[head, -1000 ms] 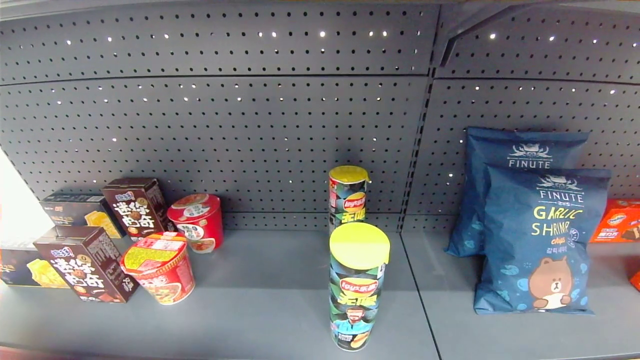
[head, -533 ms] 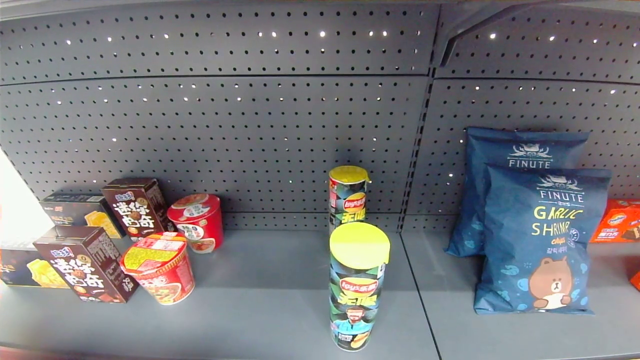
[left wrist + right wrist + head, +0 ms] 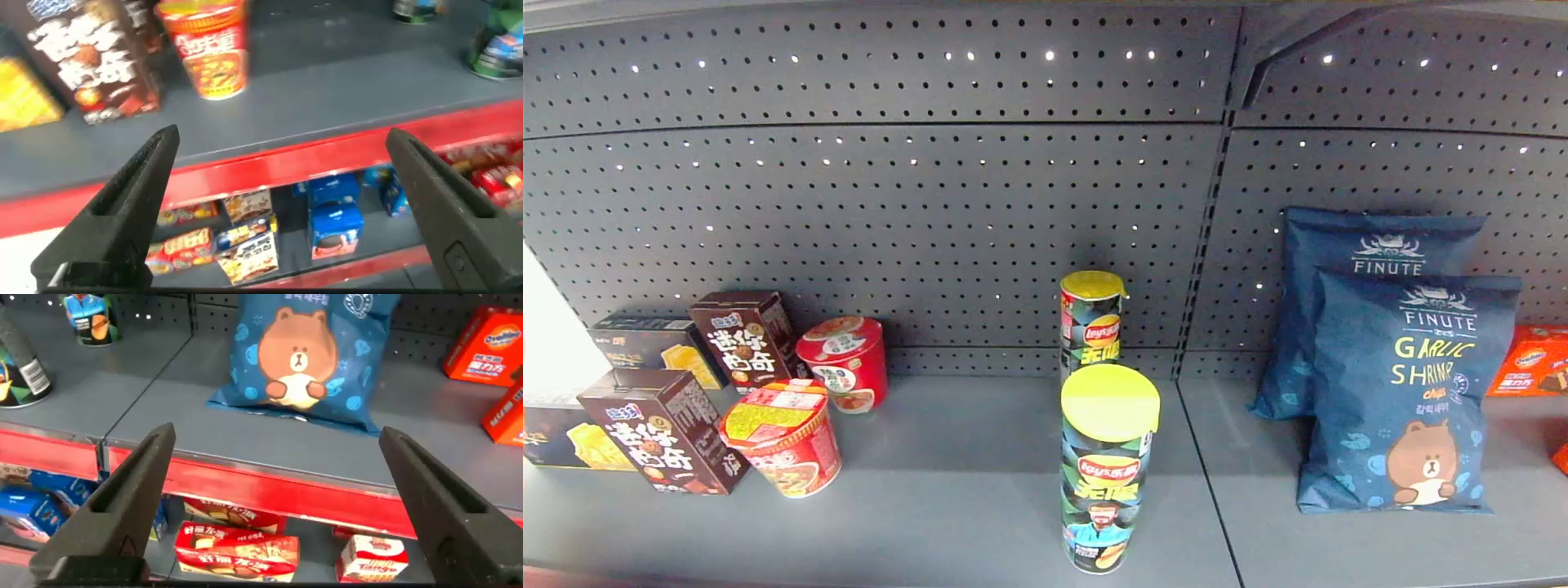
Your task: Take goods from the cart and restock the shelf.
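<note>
The left gripper (image 3: 282,137) hangs in front of the shelf's red front edge (image 3: 327,157), its jaws spread wide and holding nothing; just beyond it stand a front noodle cup (image 3: 214,45) and a front brown box (image 3: 90,69). The right gripper (image 3: 276,434) is likewise wide open and empty, facing the front blue snack bag (image 3: 306,351) with orange boxes (image 3: 482,343) beside it. On the grey shelf (image 3: 947,490) a front chip can (image 3: 1107,474) stands upright near the edge, a rear chip can (image 3: 1091,322) behind it by the back panel. To the left sit a rear noodle cup (image 3: 844,362) and a rear brown box (image 3: 745,335); to the right a rear blue bag (image 3: 1339,245) leans on the panel
</note>
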Available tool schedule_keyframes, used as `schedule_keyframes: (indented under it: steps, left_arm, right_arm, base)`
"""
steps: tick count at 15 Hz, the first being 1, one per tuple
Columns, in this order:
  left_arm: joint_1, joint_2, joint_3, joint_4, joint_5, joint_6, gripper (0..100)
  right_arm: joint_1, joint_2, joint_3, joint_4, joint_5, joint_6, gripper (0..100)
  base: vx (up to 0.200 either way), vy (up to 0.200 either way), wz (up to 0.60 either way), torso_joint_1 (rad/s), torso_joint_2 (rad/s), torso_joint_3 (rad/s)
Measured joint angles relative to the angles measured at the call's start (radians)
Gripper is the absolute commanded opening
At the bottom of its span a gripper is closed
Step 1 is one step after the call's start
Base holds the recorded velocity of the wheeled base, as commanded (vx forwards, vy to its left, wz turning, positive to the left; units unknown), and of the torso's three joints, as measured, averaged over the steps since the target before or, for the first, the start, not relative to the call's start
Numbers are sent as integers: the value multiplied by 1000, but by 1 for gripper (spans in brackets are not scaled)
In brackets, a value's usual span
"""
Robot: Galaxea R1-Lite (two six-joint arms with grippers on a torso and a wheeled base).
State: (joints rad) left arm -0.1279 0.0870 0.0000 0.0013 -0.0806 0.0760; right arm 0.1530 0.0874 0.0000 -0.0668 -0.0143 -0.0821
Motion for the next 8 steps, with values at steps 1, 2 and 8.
schedule_keyframes:
  steps: [1,2,8]
  left_arm:
    - [0,0,0,3,-2,-7,100]
    - [1,0,0,3,-1,-14,100]
    - [1,1,0,3,11,-16,100]
  right_arm:
    - [0,0,0,0,0,7,100]
    - [-1,0,0,3,-1,32,100]
    - [-2,3,-1,63,3,81,100]
  base:
    - [0,0,0,0,0,0]
    - [0,0,0,0,0,0]
    - [0,0,0,0,0,0]
